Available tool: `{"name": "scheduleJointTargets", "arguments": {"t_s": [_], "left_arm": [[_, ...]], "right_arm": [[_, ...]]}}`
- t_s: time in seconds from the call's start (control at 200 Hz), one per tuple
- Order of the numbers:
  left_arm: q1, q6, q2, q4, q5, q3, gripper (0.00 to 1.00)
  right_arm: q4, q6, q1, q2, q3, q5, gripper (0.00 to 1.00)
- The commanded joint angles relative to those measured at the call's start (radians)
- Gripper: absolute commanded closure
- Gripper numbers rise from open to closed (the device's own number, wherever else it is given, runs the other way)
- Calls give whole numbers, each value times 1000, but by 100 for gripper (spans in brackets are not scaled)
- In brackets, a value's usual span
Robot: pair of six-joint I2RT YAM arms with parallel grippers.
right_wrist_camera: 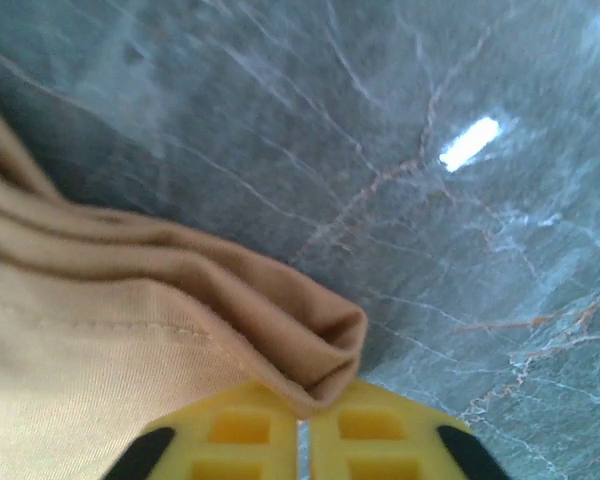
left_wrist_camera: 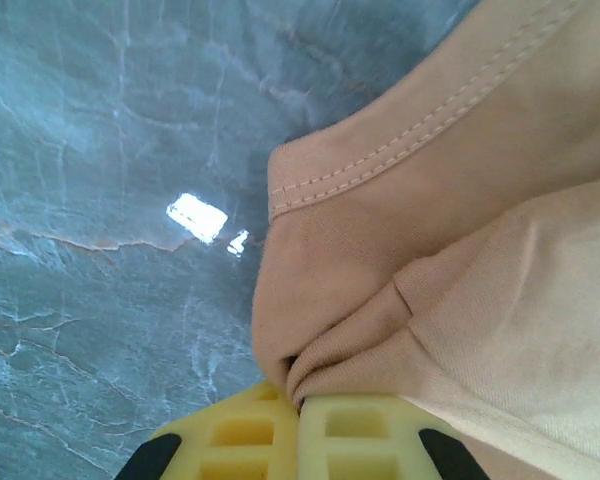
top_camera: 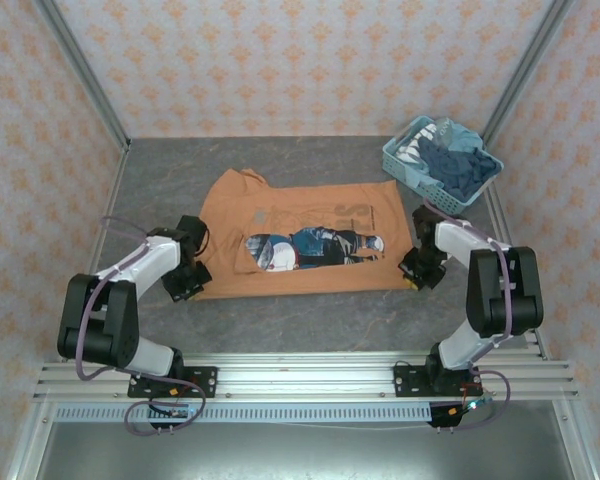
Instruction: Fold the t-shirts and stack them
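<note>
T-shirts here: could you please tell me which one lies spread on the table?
The orange-tan t-shirt with the picture print; the dark blue and pale ones are bundled in the light-blue basket.

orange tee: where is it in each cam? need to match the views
Top external: orange tee spread flat, centre of picture.
Left wrist: right half of picture, stitched hem corner pinched in the left hand.
Right wrist: lower left, bunched edge pinched in the right hand.
Shared landmark: grey marbled tabletop beside the cloth's edge.

Orange-tan t-shirt (top_camera: 300,200), grey marbled table (top_camera: 170,190)
</note>
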Motion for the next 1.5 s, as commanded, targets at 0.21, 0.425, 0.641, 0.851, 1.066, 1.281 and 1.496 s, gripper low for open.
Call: {"name": "scheduleJointTargets", "arguments": {"t_s": [0.21, 0.425, 0.641, 0.851, 1.066, 1.281, 1.496], "left_arm": [[9, -23, -45, -81, -59, 74, 54], [-20, -115, -153, -82, 29, 179, 37], [-133, -238, -58, 31, 134, 235, 37], [-179, -289, 14, 157, 183, 215, 40], [-200, -286, 119, 198, 198, 210, 41], [-228, -283, 194, 218, 181, 227, 45], [-247, -281, 244, 225, 150, 238, 67]], "right_arm": [[-105, 37, -6, -91, 71, 79, 61], [-49, 76, -5, -151, 98, 30, 57], [72, 155, 9, -75, 110, -65, 62], [146, 209, 14, 27, 147, -56, 67], [81, 183, -3, 122, 193, 55, 88], [75, 178, -3, 99, 167, 61, 85], [66, 167, -3, 43, 158, 46, 84]]}}
